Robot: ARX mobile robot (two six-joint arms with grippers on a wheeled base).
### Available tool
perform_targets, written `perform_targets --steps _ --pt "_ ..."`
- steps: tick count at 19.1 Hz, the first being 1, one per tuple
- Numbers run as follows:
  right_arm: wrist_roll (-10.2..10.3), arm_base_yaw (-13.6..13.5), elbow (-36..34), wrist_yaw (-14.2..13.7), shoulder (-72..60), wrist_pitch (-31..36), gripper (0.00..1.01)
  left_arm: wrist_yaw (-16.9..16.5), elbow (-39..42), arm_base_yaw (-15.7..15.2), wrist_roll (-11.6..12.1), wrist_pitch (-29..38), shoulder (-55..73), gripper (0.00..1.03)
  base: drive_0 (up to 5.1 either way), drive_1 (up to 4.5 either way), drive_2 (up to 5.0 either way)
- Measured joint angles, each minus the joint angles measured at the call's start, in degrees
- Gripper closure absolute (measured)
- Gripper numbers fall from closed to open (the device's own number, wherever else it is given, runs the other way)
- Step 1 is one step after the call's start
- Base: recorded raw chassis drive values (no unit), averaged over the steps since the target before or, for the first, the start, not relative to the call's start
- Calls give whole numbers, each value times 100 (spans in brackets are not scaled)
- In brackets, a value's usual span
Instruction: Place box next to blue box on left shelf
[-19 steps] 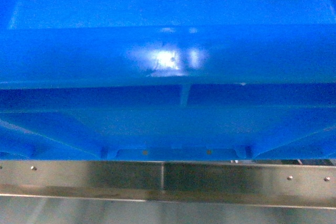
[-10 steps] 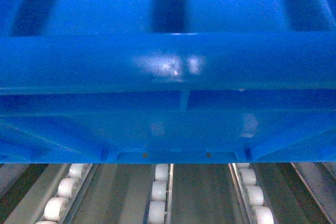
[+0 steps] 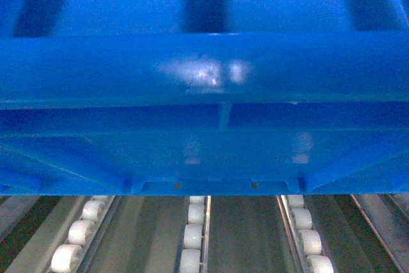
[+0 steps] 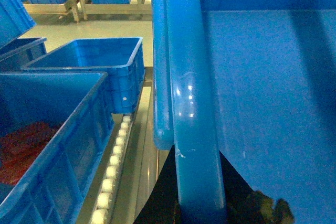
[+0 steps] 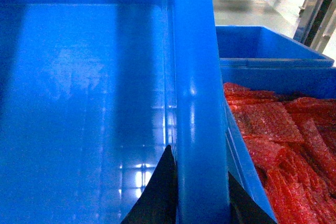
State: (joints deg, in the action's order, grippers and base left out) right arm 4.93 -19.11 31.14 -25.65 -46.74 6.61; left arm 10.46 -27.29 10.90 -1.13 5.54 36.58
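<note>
My left gripper (image 4: 199, 211) is clamped over the rim of the box (image 4: 262, 103), dark fingers either side of the wall. My right gripper (image 5: 202, 203) pinches the opposite rim the same way. The head view shows only the box's near wall, hanging above the left shelf (image 3: 192, 238) with its white roller rows. The left wrist view adds neighbouring blue crates (image 4: 94, 72) on the rollers; the right wrist shows a crate of red bubble wrap (image 5: 283, 145) just beside the box.
</note>
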Motion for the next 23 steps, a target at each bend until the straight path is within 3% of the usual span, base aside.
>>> perform_targets --steps 23 --pt "0 0 0 -2 0 -2 92 0 0 0 0 0 0 96 0 0 0"
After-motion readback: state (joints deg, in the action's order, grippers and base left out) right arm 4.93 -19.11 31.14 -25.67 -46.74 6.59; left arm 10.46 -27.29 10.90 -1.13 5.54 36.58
